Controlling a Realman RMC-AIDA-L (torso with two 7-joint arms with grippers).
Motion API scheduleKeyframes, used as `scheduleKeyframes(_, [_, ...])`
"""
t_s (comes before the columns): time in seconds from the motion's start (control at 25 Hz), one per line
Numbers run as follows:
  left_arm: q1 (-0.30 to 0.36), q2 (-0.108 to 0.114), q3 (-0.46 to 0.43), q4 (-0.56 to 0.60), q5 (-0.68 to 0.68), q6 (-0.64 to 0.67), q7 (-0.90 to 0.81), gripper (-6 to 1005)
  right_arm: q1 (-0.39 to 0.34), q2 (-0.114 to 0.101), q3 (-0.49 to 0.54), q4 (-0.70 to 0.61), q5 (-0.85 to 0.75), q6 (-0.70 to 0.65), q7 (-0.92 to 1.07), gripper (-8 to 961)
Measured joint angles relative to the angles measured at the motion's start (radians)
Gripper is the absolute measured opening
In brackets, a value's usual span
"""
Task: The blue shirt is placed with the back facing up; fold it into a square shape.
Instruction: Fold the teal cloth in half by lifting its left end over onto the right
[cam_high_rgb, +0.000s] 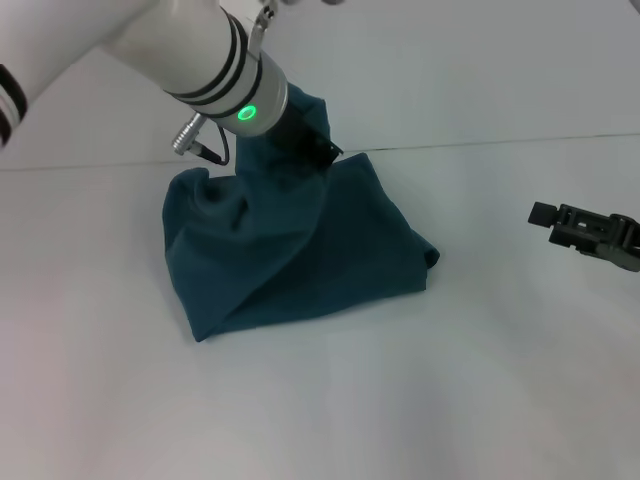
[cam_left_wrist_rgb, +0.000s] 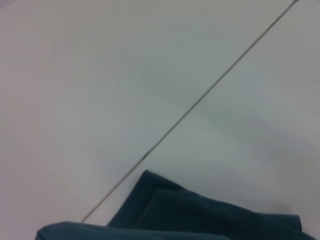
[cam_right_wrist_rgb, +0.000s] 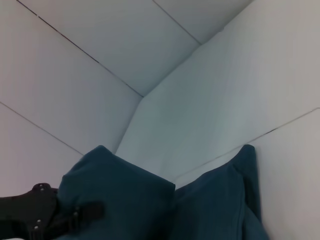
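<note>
The blue shirt (cam_high_rgb: 300, 250) lies bunched in a rough heap at the middle of the white table, with one part pulled up into a peak at its far side. My left gripper (cam_high_rgb: 308, 143) is at that peak, shut on the raised fabric, and the left arm reaches in from the upper left. The right wrist view shows the left gripper's black fingers holding the shirt. In the left wrist view only folded shirt edges (cam_left_wrist_rgb: 200, 215) show below. My right gripper (cam_high_rgb: 545, 213) hovers idle at the right edge, well apart from the shirt.
The white table (cam_high_rgb: 450, 400) spreads bare in front of and to both sides of the shirt. A thin seam line (cam_high_rgb: 500, 140) runs across the table's far part, just behind the shirt.
</note>
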Motion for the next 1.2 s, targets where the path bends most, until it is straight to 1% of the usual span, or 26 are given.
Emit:
scheduleKeyframes(0.36, [-0.015, -0.002, 0.002, -0.053, -0.007, -0.013, -0.008, 82, 0.001, 0.000, 0.000, 0.000, -0.002, 0.006, -0.001, 814])
scheduleKeyframes(0.6, [-0.048, 0.001, -0.013, -0.112, -0.009, -0.026, -0.016, 81, 0.005, 0.000, 0.000, 0.000, -0.014, 0.008, -0.001, 812])
scheduleKeyframes(0.76, [-0.043, -0.003, -0.007, -0.102, -0.010, -0.057, -0.016, 80, 0.005, 0.000, 0.000, 0.000, -0.015, 0.009, -0.001, 811])
scheduleKeyframes(0.96, [-0.032, -0.008, -0.008, -0.076, -0.045, -0.093, -0.011, 212, 0.001, 0.000, 0.000, 0.000, -0.016, 0.012, -0.001, 810])
scheduleKeyframes(1.08, [0.024, -0.006, -0.014, 0.002, -0.144, -0.121, 0.003, 495, 0.000, -0.001, 0.000, 0.000, -0.016, 0.015, -0.001, 809])
scheduleKeyframes(1.12, [0.049, -0.003, -0.022, 0.033, -0.189, -0.125, 0.011, 501, 0.000, -0.002, 0.000, 0.001, -0.016, 0.016, -0.001, 809])
scheduleKeyframes(1.2, [0.071, 0.001, -0.061, 0.057, -0.229, -0.111, 0.016, 514, 0.000, -0.003, 0.000, 0.001, -0.016, 0.017, -0.001, 809])
